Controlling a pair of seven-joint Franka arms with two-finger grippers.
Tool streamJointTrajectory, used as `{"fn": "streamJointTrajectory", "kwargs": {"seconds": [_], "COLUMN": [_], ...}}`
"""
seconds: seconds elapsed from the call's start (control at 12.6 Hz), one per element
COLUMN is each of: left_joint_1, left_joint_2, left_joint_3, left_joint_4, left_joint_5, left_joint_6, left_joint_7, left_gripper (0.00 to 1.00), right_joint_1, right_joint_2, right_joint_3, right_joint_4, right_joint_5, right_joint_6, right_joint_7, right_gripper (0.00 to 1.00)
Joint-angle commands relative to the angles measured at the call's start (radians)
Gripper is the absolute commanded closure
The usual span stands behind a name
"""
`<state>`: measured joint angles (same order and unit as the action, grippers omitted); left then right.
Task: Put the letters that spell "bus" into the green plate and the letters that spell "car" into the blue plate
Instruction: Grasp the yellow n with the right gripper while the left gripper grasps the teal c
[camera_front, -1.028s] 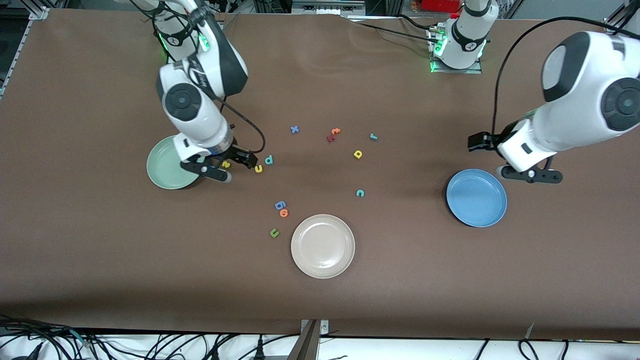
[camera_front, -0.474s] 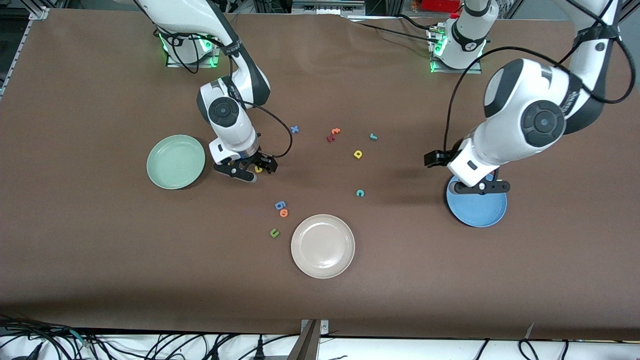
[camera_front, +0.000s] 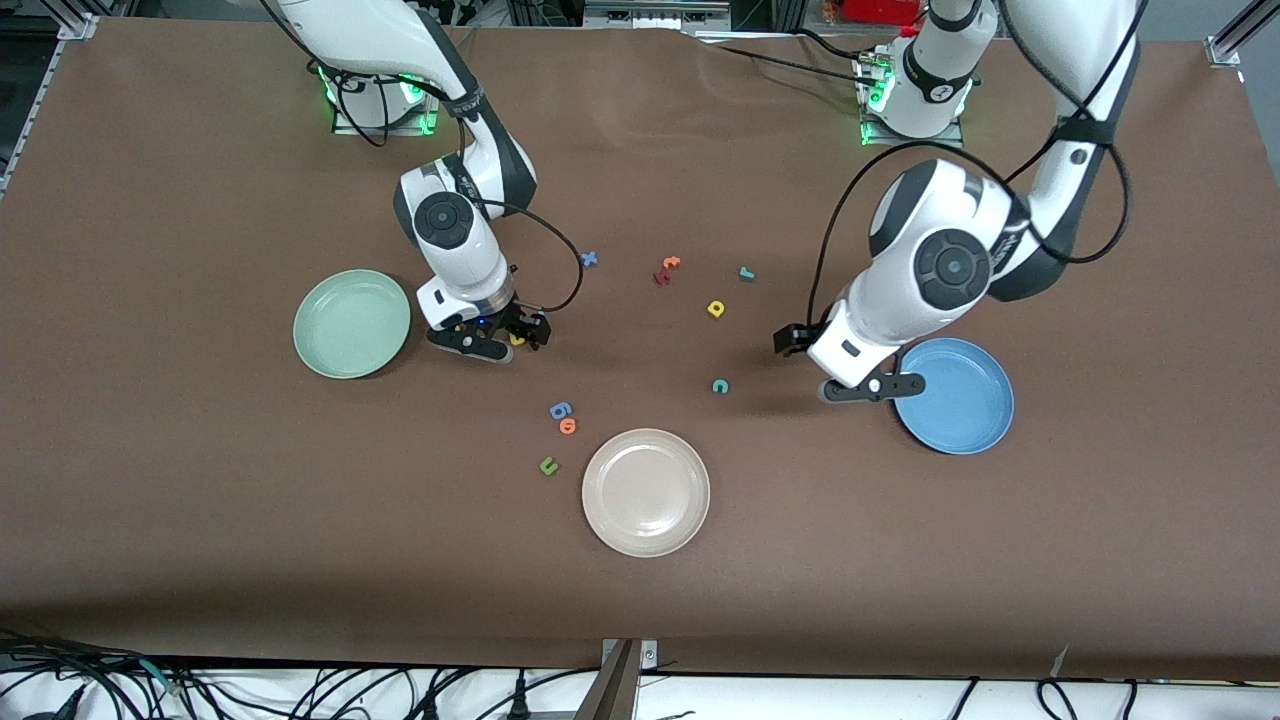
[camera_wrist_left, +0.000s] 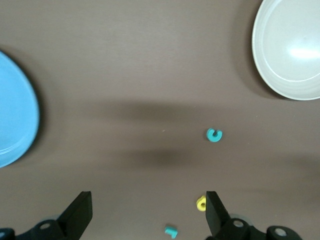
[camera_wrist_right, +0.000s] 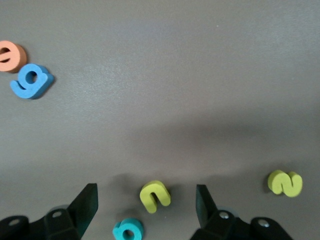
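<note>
Right wrist view — open right gripper (camera_wrist_right: 145, 210) straddles yellow u (camera_wrist_right: 155, 195).

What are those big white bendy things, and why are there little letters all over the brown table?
They are two robot arms. One picture looks down from high across the table; the other two come from cameras on the arms' wrists. The right gripper, fingers open, is low over the yellow u, with the teal b and yellow s beside it. These belong in the green plate. The left gripper, also open, hangs beside the blue plate, not far from the teal c. Nothing is held. A beige plate lies nearest the high camera, with a blue g and other spare letters nearby.
</note>
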<state>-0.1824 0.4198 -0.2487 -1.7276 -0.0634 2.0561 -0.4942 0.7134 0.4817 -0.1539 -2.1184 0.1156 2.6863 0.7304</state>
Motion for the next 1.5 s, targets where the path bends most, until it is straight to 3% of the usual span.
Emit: {"fn": "streamJointTrajectory", "kwargs": {"seconds": [0.0, 0.16, 0.32, 0.55, 0.79, 1.03, 1.42], "left_joint_1": [-0.041, -0.080, -0.118, -0.123, -0.156, -0.163, -0.218], "left_joint_2": [0.060, 0.112, 0.172, 0.223, 0.293, 0.347, 0.390], "left_joint_3": [0.005, 0.005, 0.003, 0.003, 0.011, 0.011, 0.054], "left_joint_4": [0.011, 0.014, 0.035, 0.056, 0.120, 0.192, 0.226], "left_joint_5": [0.026, 0.112, 0.206, 0.215, 0.218, 0.220, 0.218], "left_joint_6": [0.076, 0.133, 0.154, 0.161, 0.202, 0.202, 0.202], "left_joint_7": [-0.017, -0.081, -0.153, -0.168, -0.184, -0.184, -0.184], "left_gripper": [0.00, 0.00, 0.00, 0.00, 0.00, 0.00, 0.03], "right_joint_1": [0.004, 0.004, 0.004, 0.004, 0.003, 0.004, 0.004], "right_joint_2": [0.017, 0.029, 0.031, 0.029, 0.029, 0.029, 0.029], "right_joint_3": [-0.003, -0.003, -0.003, -0.003, -0.003, -0.003, 0.005], "right_joint_4": [-0.011, -0.012, -0.015, -0.020, -0.021, -0.021, -0.020], "right_joint_5": [0.007, 0.007, 0.009, 0.010, 0.013, 0.015, 0.015], "right_joint_6": [0.046, 0.046, 0.041, 0.040, 0.038, 0.038, 0.038], "right_joint_7": [-0.023, -0.025, -0.020, -0.019, -0.017, -0.017, 0.011], "right_gripper": [0.13, 0.13, 0.21, 0.47, 0.58, 0.56, 0.54]}}
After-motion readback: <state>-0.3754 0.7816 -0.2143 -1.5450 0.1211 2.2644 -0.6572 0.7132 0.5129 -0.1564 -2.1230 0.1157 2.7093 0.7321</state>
